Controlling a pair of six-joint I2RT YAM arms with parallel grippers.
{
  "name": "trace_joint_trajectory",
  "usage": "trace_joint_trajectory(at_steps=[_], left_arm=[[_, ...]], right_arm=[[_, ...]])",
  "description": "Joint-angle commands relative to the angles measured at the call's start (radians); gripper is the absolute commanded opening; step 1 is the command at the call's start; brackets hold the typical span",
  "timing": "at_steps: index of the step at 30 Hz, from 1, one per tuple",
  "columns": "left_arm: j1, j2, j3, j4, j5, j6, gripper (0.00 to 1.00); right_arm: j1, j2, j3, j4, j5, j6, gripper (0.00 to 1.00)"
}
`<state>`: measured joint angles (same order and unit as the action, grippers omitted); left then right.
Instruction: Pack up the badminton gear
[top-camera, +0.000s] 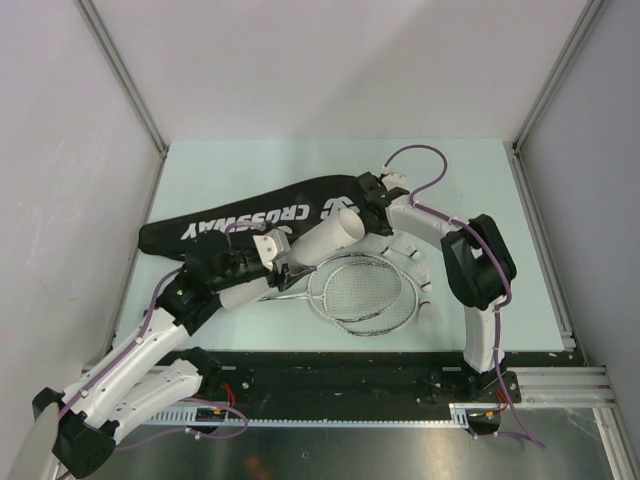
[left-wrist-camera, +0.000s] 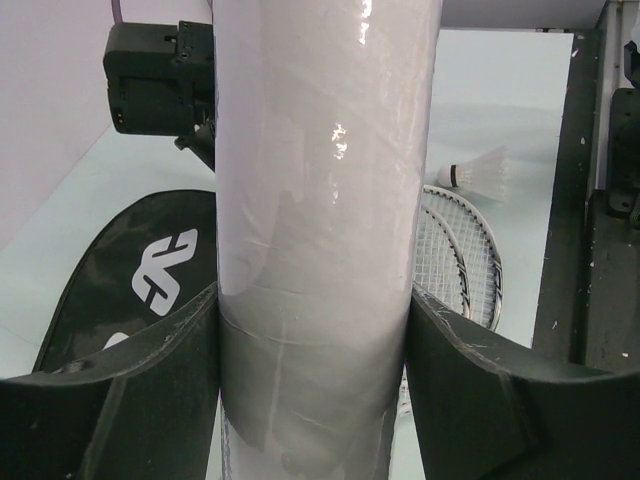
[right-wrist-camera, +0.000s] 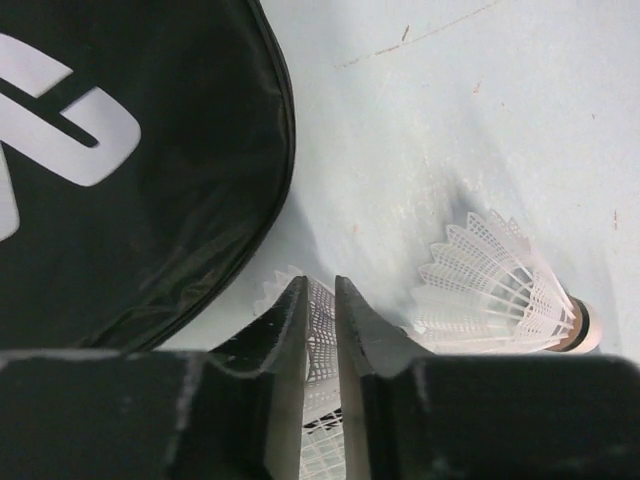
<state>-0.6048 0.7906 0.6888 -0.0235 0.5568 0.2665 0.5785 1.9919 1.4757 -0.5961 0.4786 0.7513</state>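
Note:
My left gripper (top-camera: 283, 263) is shut on the white cylindrical tube (top-camera: 328, 243) and holds it tilted above the table; in the left wrist view the tube (left-wrist-camera: 325, 180) fills the gap between both fingers (left-wrist-camera: 150, 370). My right gripper (top-camera: 368, 196) is down among the shuttlecocks, by the black CROSSWAY bag (top-camera: 245, 226). It is shut on the white mesh skirt of a shuttlecock (right-wrist-camera: 320, 335). A second shuttlecock (right-wrist-camera: 505, 290) lies on the table just right of it. Two rackets (top-camera: 362, 291) lie with heads overlapping under the tube.
The bag (right-wrist-camera: 120, 150) lies flat along the back left of the pale green table (top-camera: 470, 170). Another shuttlecock (left-wrist-camera: 482, 172) lies beyond the racket heads (left-wrist-camera: 462, 250). Grey walls close in both sides; a black rail (top-camera: 350, 375) runs along the near edge.

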Motion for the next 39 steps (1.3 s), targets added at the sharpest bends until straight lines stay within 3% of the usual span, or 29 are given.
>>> trace_joint_trajectory(at_steps=[1,3,7,9,10,11,14,20,30,39], left_arm=[[-0.003,-0.011,0.003,0.063,0.025,0.007,0.01],[-0.003,-0.001,0.002,0.063,0.032,0.007,0.01],[-0.003,0.024,0.000,0.066,0.038,0.005,0.01],[-0.003,0.032,0.000,0.066,0.043,0.004,0.01],[-0.003,0.033,0.000,0.066,0.046,0.005,0.01],[-0.003,0.033,0.000,0.066,0.046,0.004,0.01],[-0.003,0.041,0.000,0.068,0.054,0.004,0.01],[-0.003,0.064,0.002,0.068,0.081,-0.001,0.01],[-0.004,0.064,0.003,0.073,0.103,-0.012,0.01],[-0.007,0.029,-0.006,0.100,0.098,-0.030,0.01]], right_arm=[[0.003,-0.050,0.061,-0.001,0.023,-0.006,0.07],[0.004,-0.102,0.064,0.001,0.002,-0.018,0.00],[-0.012,-0.304,0.045,-0.005,-0.093,-0.072,0.00],[-0.067,-0.396,-0.039,0.015,-0.225,-0.110,0.00],[-0.101,-0.523,-0.081,0.063,-0.285,-0.116,0.00],[-0.182,-0.582,-0.138,0.102,-0.454,-0.133,0.00],[-0.319,-0.805,-0.291,0.255,-0.740,-0.133,0.00],[-0.335,-0.981,-0.314,0.308,-0.961,-0.096,0.00],[-0.229,-0.996,-0.333,0.473,-1.014,0.040,0.00],[-0.054,-1.019,-0.458,0.594,-0.864,0.109,0.00]])
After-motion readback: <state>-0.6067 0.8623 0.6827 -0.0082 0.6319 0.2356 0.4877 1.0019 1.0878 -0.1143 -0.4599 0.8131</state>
